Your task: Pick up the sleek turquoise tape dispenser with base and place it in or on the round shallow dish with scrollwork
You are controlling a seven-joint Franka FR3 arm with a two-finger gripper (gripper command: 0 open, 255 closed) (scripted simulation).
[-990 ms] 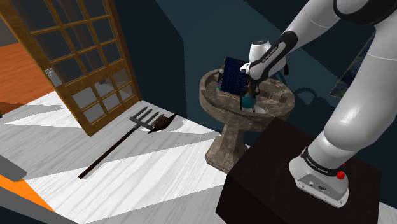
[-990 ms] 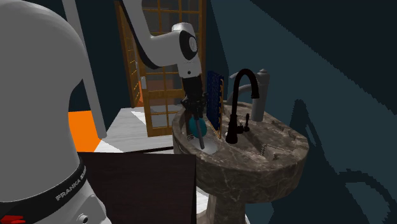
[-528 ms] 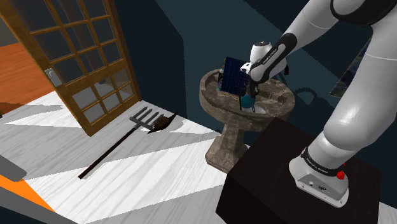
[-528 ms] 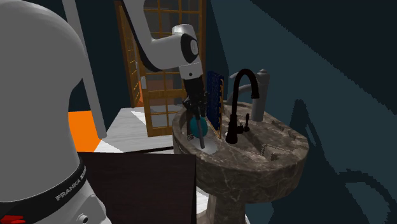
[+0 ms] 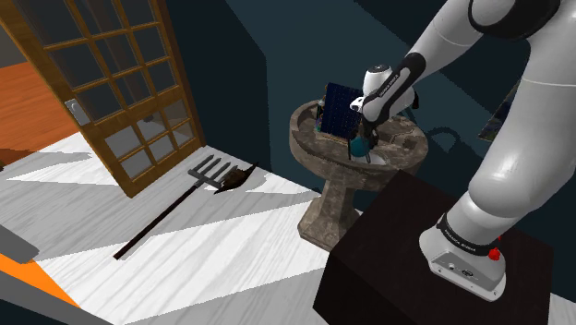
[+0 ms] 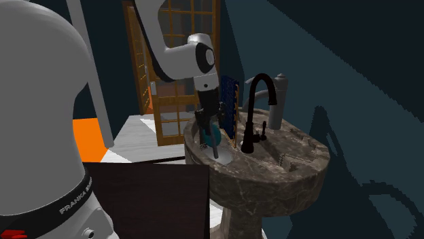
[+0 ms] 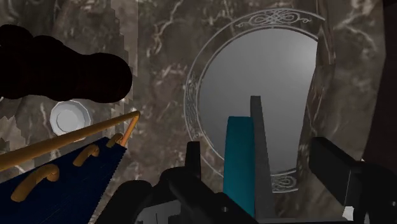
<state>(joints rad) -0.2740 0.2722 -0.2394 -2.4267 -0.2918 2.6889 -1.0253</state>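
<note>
The turquoise tape dispenser (image 7: 239, 167) with its grey base (image 7: 261, 159) stands upright on the round silver dish (image 7: 254, 76), whose rim bears scrollwork. The dish (image 6: 225, 157) lies in the basin of a marbled pedestal sink (image 6: 292, 173). My gripper (image 7: 254, 151) hangs just above, open, its fingers (image 7: 193, 159) either side of the dispenser with gaps showing. In the second exterior view the gripper (image 6: 209, 127) sits over the dispenser (image 6: 213, 140). In the shoulder view the gripper (image 5: 359, 145) is above the dish (image 5: 376, 160).
A black curved faucet (image 6: 259, 108) and a grey bottle (image 6: 278, 102) stand at the sink's back. A dark blue panel with golden hooks (image 7: 63, 188) leans beside the dish. A pitchfork (image 5: 180, 203) lies on the pale floor near a glazed wooden door (image 5: 111, 83). My stand (image 5: 425, 263) is beside the sink.
The fingers have parted and let go of the tape dispenser, which now stands on the dish. The hand has come down slightly.
</note>
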